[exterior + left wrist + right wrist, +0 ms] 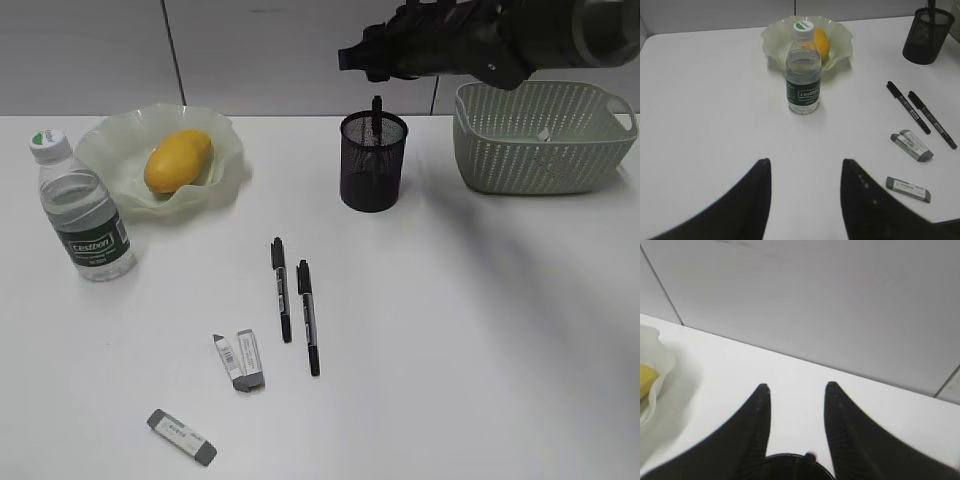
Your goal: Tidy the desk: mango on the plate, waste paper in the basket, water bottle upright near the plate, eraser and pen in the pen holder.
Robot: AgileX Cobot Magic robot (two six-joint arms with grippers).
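The yellow mango (178,160) lies on the pale green plate (110,135). The water bottle (85,215) stands upright just left of the plate. The black mesh pen holder (373,160) holds one pen (377,108). Two black pens (281,288) (308,316) lie on the desk. Two grey erasers (240,360) lie side by side, and a third (182,437) lies nearer the front. The waste paper (545,133) sits in the green basket (520,160). My right gripper (362,58) (795,387) is open and empty above the pen holder (790,462). My left gripper (805,167) is open and empty over bare desk, in front of the bottle (803,75).
The white desk (480,330) meets a grey wall at the back. The left wrist view shows the pens (907,107) and erasers (912,146) to the right of the gripper. The plate (660,365) shows at the left of the right wrist view.
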